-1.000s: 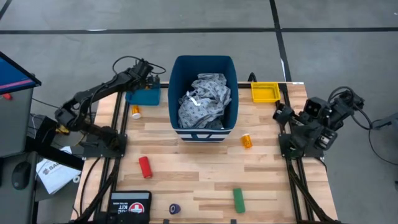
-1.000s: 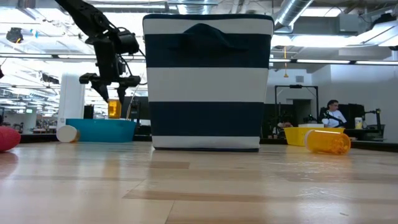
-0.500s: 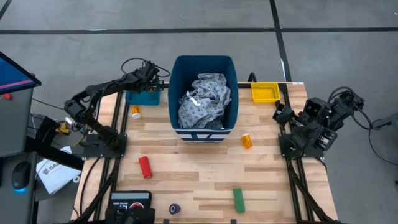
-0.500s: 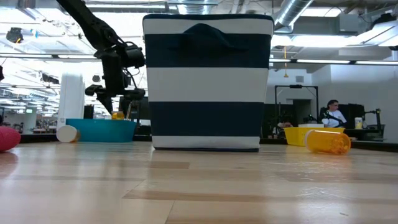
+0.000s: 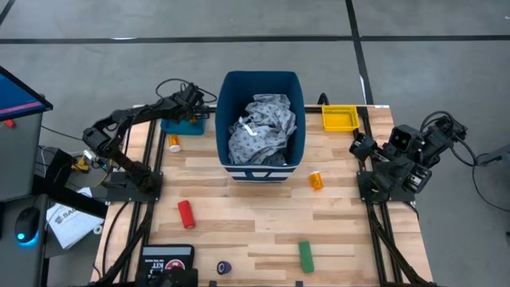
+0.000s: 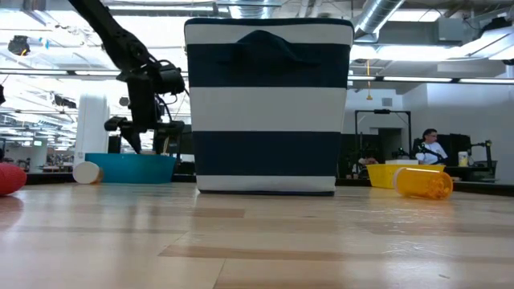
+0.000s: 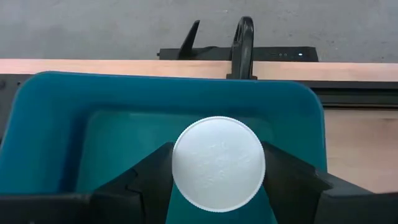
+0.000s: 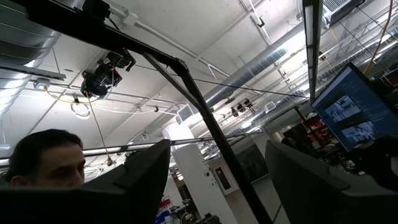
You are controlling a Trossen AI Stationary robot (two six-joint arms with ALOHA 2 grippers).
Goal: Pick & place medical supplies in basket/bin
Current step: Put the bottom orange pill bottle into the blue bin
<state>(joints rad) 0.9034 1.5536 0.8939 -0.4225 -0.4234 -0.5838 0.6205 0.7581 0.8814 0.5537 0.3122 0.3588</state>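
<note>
Now a white-capped bottle (image 7: 218,163) stands upright inside the teal tray (image 7: 50,118), framed between the fingers of the left gripper (image 7: 217,186), which hovers low over the tray at the table's far left corner beside the blue bin (image 5: 260,88). Whether those fingers pinch the bottle or have let go, I cannot tell. The step looks like placing this bottle; next calls for freeing it and lifting straight up. The right gripper (image 8: 217,180) waits, spread apart, at the table's right edge.
</note>
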